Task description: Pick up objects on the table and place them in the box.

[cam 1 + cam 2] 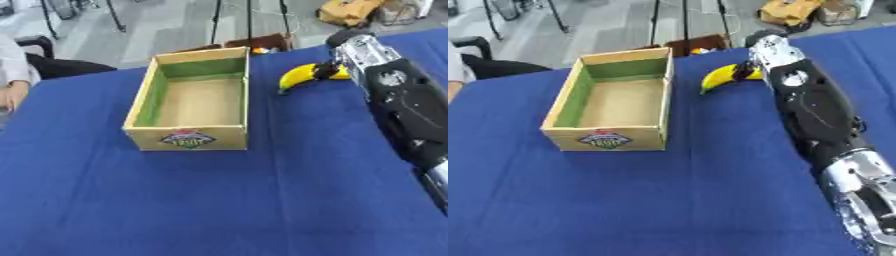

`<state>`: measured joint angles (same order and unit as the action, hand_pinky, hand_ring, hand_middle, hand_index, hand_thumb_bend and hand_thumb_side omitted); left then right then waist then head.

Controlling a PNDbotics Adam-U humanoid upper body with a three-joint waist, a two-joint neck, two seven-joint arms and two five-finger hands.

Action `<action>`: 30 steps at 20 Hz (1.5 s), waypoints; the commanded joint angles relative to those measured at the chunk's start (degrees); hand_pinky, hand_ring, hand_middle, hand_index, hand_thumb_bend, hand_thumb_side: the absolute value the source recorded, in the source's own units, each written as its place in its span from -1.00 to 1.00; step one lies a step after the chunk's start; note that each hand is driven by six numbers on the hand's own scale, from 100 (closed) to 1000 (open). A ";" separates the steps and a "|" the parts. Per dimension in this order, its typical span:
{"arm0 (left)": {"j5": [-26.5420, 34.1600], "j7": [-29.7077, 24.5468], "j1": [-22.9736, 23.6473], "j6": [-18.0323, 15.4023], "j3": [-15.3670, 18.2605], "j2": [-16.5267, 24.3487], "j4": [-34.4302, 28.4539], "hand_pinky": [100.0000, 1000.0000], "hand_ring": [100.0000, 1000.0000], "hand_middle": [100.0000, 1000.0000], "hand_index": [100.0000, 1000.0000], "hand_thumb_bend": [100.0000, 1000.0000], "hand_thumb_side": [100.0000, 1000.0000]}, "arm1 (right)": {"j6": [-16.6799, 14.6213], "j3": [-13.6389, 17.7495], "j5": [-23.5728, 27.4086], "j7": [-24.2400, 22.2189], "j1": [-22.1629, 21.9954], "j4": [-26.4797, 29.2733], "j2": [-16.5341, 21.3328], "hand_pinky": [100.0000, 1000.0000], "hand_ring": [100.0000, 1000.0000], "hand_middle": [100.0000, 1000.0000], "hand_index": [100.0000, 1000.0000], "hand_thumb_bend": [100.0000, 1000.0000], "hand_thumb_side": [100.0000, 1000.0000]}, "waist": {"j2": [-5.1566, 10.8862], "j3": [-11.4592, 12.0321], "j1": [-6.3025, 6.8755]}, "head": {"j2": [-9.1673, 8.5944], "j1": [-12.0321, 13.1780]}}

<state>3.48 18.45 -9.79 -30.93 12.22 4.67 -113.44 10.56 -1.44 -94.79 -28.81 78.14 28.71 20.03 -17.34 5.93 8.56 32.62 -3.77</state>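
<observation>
Blue cloth, soft and faintly creased, covers the whole table (219, 200) from edge to edge. On it, toward the far left of centre, sits an open rectangular cardboard box (188, 140), tan on the outside with plain brown card for a floor and green lining on its inner walls; a diamond-shaped printed label with red and green marks the near face. Nothing lies inside it that I can see.

Just right of the box's far corner, a curved yellow banana (302, 76) with a dark tip rests at the level of the cloth, its tip pointing down toward the box side. The robot's right arm, glossy black casing with silver metal at the joints, stretches in from the lower right and runs up the right side of the table. Its right hand (756, 66) meets the banana's stem end, with dark fingers (325, 71) wrapped across the yellow skin, so it appears to have hold of the fruit. Whether the banana is lifted or touching the cloth, I cannot tell.

The left hand does not show in either view.
</observation>
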 commanded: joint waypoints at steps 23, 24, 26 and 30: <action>0.29 -0.55 -0.23 -0.04 -0.07 0.60 -1.15 -0.64 0.49 0.51 0.35 -1.00 0.64 | -0.83 -0.74 -1.62 -2.06 1.39 1.74 1.04 1.00 1.00 1.00 1.00 -0.22 0.04 | 0.27 -0.14 0.34 | -1.22 -0.25; 0.30 -0.57 -0.24 -0.05 -0.07 0.61 -1.15 -0.64 0.49 0.51 0.35 -1.00 0.64 | -0.95 -0.68 -2.22 -2.54 1.40 1.95 1.10 1.00 1.00 1.00 1.00 -0.28 0.00 | 0.27 -0.14 0.33 | -1.20 -0.25; 0.33 -0.58 -0.31 -0.04 -0.06 0.62 -1.15 -0.64 0.49 0.51 0.35 -1.00 0.64 | -1.12 -0.48 -3.18 -3.33 1.46 2.29 1.16 1.00 1.00 1.00 1.00 -0.27 0.05 | 0.24 -0.16 0.28 | -1.26 -0.24; 0.37 -0.64 -0.38 0.03 -0.08 0.58 -1.15 -0.64 0.50 0.51 0.35 -1.00 0.64 | -1.20 -0.10 -3.98 -2.45 1.34 2.95 1.16 0.97 0.96 1.00 1.00 -0.74 0.10 | 0.17 -0.05 0.24 | -1.36 -0.20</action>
<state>3.64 17.97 -9.78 -30.92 12.19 4.59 -113.44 9.42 -1.78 -98.02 -31.50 78.12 30.08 20.06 -18.10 5.71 9.10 31.90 -4.10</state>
